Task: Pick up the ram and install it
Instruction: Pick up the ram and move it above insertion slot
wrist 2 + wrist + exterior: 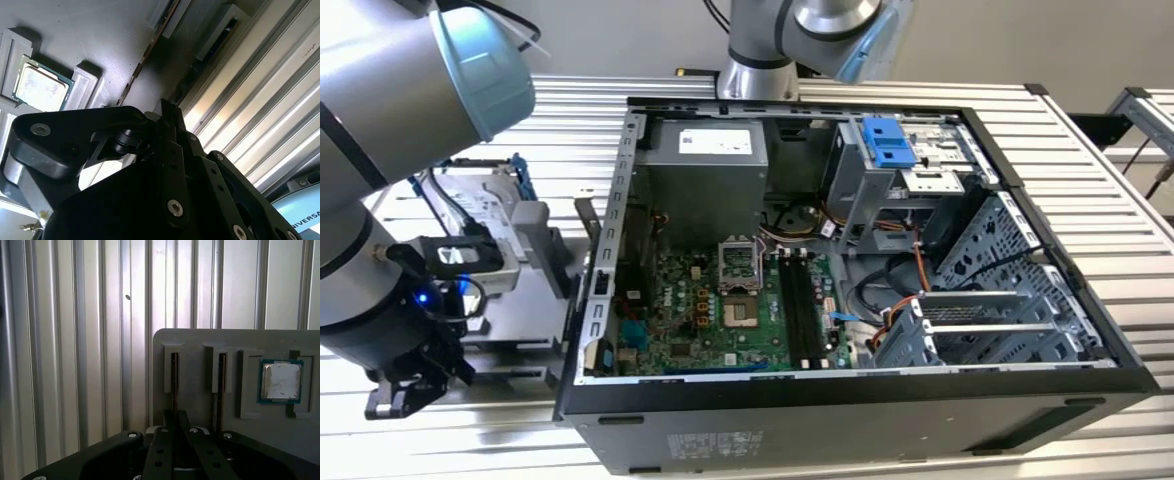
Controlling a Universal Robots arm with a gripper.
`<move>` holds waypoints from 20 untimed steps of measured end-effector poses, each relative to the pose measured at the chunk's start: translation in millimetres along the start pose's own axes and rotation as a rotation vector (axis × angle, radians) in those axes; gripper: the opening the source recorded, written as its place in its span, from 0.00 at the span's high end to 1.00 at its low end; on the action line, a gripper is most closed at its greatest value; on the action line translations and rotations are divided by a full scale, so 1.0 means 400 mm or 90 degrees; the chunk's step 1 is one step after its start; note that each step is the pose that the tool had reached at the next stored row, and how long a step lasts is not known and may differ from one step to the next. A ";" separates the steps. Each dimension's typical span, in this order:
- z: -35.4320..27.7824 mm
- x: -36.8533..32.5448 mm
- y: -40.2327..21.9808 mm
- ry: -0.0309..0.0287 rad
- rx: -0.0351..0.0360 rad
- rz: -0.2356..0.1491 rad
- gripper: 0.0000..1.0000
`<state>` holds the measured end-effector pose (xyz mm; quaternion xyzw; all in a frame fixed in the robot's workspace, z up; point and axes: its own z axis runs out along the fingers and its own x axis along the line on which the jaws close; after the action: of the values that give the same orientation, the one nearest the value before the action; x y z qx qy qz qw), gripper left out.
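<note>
The ram (174,382) is a thin dark stick standing on edge in a slot of a grey parts holder (200,340). It also shows as a dark slit (220,32) in the second wrist view. My gripper (175,415) sits at its near end, fingers drawn together on the stick, which still stands in its slot. A second, similar stick (220,385) stands in the neighbouring slot. In the exterior view my gripper (400,395) hangs low at the left, beside the open computer case (854,400). The black memory slots (803,305) lie on the motherboard inside.
A square silver processor chip (281,381) lies in the holder beyond the second stick. In the exterior view, the case's drive cage (987,270), cables and power supply (707,150) crowd the space around the motherboard. A ribbed metal table (75,340) lies under everything.
</note>
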<state>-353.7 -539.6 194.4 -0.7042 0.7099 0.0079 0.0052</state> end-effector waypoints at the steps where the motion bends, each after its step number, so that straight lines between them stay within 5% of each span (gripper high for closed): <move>1: 0.000 0.000 0.000 0.0000 0.0000 0.000 1.00; 14: -0.001 -0.003 0.000 0.0000 0.0000 0.000 1.00; 20: -0.024 -0.004 0.000 0.0000 0.0000 0.000 1.00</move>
<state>-353.7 -538.3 204.2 -0.7042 0.7099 0.0079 0.0053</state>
